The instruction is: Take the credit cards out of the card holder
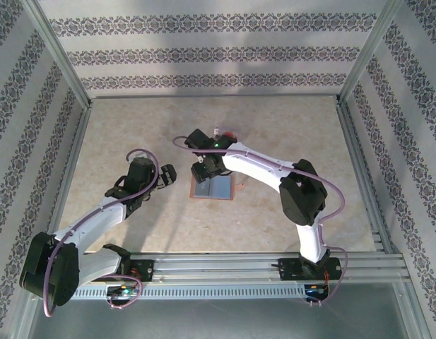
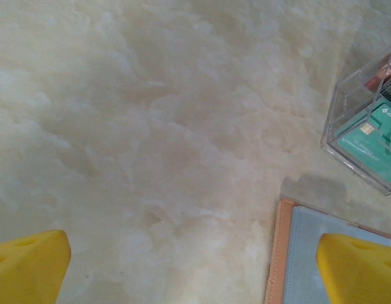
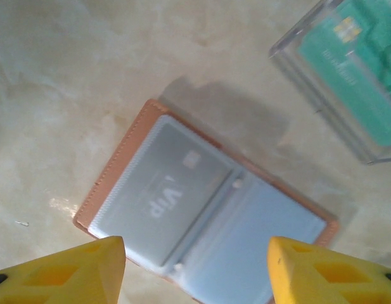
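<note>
Card holder (image 3: 208, 215) open flat on table; grey "Vip" card (image 3: 163, 193) apparently pocketed.

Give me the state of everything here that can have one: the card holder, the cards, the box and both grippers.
card holder: open, lying flat
Vip card: tucked in a pocket
clear box: holding teal cards
left gripper: open, empty
right gripper: open, empty, over the card holder
</note>
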Available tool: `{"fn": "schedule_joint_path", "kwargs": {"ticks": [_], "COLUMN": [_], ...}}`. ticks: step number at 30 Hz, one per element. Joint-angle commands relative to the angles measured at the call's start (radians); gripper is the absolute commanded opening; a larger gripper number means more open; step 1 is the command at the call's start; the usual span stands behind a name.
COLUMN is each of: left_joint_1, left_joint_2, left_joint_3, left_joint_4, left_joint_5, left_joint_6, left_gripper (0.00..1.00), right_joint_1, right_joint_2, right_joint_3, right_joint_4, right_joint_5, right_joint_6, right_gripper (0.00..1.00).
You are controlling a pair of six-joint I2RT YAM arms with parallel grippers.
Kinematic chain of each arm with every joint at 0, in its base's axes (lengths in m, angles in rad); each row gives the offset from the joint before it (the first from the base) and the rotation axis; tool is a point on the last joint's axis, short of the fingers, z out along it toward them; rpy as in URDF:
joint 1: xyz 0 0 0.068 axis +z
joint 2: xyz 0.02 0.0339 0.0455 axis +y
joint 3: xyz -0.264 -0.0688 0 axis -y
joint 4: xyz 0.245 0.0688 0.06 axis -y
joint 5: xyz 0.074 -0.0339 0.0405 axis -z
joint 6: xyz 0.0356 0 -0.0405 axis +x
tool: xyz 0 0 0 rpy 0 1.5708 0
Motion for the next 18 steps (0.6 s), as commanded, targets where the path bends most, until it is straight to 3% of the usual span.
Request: {"fn": "schedule_joint_path", "kwargs": {"ticks": [1, 18], "left_joint_1": [0.018, 0.035], "left_joint_2": [-0.027, -0.050], "left_joint_3": [-0.016, -0.053], "left_joint_4": [0.020, 0.039], "left_joint_5": [-0.023, -0.004], "left_joint_6": [-0.020, -0.027], "left_gripper": [0.99, 0.99], "right_joint_1": [0.026, 0.043], "right_joint_2": [0.062, 0.181], "right_joint_3": [0.030, 0.084], "right_joint_4": [-0.004, 0.001], "right_joint_5": [0.002, -0.012], "right_joint_6": [0.085, 0.112], "right_gripper": [0.62, 0.65]}}
